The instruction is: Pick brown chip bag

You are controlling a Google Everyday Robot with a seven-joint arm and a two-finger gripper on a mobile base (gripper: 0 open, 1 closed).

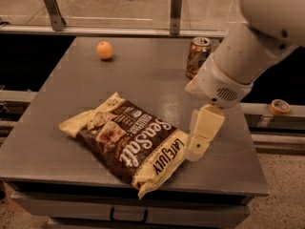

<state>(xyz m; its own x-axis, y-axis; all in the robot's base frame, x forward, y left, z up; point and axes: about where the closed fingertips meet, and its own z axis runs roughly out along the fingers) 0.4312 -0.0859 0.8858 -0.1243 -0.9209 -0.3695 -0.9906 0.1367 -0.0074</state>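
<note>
The brown chip bag (126, 142) lay flat on the near half of the bench (143, 80), label up. Its long axis ran from about 10 o'clock to 4 o'clock in the camera view. One cream-yellow end pointed toward the far left. The other end, printed "LATE JULY", lay toward the near right, close to the front edge of the bench.

The tool (197, 149) hung at about 3 o'clock from the middle of the bag, just beside the "LATE JULY" end and pointing downward. From the tool, then, the bag lay at 9 o'clock, with its nearer end right alongside. Whether the tool touched the bag or the bench could not be told, but its jaws stood wide apart. It held nothing. The white arm (248, 51) came in from 1 o'clock, over the right side of the bench.

Judging from this, the pick had not yet been made. The coming move would likely call for a short shift toward 9 o'clock, over the bag's body, and a bite across the narrow width rather than along the length. The crinkly film would probably give and slide, so a shallow pinch at the cream end might slip.

Farther out, a small drink can (198, 57) stood upright at 1 o'clock from the bag, well apart. An orange (105, 50) sat at 11 o'clock near the far edge. A roll of tape (279, 107) rested off the bench at 3 o'clock.
</note>
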